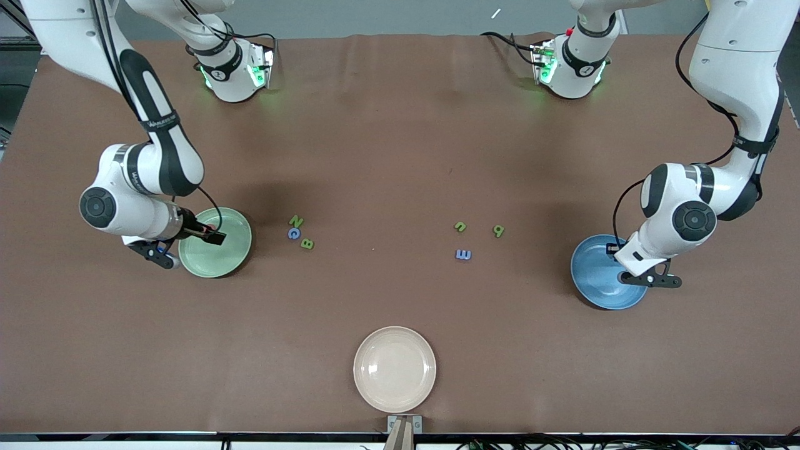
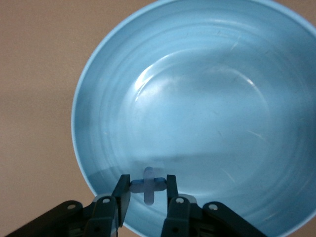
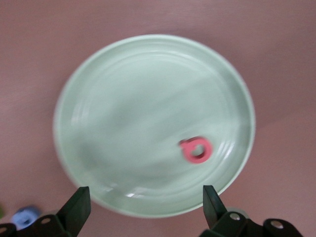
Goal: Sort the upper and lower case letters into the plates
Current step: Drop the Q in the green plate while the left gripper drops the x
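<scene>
Meanwhile, a red letter, perhaps Q, lies in the green plate.

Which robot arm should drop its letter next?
The left arm. Its end effector grips a blue letter above the blue plate. The right end effector is open, its red letter in the green plate.

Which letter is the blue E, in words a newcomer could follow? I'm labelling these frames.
Start at the blue plate toward the left arm's end of the table, then look toward the table's middle at the three loose letters there. The E is the one nearest the front camera, and the only blue one; its two neighbours are green.
</scene>
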`<state>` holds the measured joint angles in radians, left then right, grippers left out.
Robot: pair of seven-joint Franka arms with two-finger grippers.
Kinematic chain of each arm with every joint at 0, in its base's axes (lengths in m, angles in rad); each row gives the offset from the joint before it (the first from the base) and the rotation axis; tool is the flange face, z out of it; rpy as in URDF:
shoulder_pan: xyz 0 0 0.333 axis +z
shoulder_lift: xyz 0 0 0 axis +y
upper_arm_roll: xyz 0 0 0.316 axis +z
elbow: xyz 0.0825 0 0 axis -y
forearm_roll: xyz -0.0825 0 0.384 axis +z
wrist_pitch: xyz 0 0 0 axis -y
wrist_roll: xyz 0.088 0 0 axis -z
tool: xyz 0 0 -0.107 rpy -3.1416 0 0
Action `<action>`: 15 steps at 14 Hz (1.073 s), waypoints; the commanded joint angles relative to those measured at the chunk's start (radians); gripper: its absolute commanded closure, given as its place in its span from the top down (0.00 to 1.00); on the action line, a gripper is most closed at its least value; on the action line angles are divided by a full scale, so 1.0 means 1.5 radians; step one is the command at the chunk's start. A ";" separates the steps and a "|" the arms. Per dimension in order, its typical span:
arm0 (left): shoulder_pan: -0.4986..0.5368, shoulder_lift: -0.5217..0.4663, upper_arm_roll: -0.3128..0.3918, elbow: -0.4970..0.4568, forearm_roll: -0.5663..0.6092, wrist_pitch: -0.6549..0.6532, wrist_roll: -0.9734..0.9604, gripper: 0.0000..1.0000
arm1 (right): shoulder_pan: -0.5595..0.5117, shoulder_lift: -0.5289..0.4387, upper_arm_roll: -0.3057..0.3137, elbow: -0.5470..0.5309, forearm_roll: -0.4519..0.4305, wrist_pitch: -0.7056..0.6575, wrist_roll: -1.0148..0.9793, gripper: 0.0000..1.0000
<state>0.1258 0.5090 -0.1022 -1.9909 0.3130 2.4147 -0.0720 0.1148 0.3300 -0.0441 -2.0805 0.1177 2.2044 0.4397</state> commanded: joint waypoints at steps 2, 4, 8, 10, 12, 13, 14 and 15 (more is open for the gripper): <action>0.008 0.011 -0.005 0.007 0.012 0.010 0.008 0.18 | 0.084 -0.014 0.012 -0.009 0.012 0.026 0.018 1.00; 0.008 0.012 -0.005 0.007 0.011 0.011 0.008 0.20 | 0.128 -0.011 0.013 -0.015 0.012 0.049 0.017 1.00; 0.008 0.018 -0.005 0.007 0.011 0.024 0.008 0.22 | 0.174 -0.010 0.013 -0.086 0.016 0.170 0.107 1.00; 0.009 0.018 -0.005 0.007 0.011 0.024 0.008 0.23 | 0.189 -0.010 0.013 -0.097 0.016 0.181 0.146 1.00; 0.009 0.018 -0.005 0.007 0.011 0.025 0.008 0.26 | 0.193 -0.007 0.013 -0.119 0.016 0.223 0.163 1.00; 0.009 0.018 -0.005 0.007 0.011 0.024 0.008 0.29 | 0.198 -0.001 0.013 -0.130 0.016 0.247 0.167 0.99; 0.008 0.018 -0.005 0.007 0.011 0.024 0.008 0.43 | 0.201 0.006 0.013 -0.138 0.016 0.266 0.174 0.99; 0.008 0.017 -0.005 0.007 0.011 0.024 0.008 0.63 | 0.203 0.016 0.013 -0.142 0.016 0.282 0.186 0.98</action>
<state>0.1279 0.5279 -0.1028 -1.9905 0.3132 2.4430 -0.0720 0.4025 0.3404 -0.0202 -2.2589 0.1339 2.5691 0.6800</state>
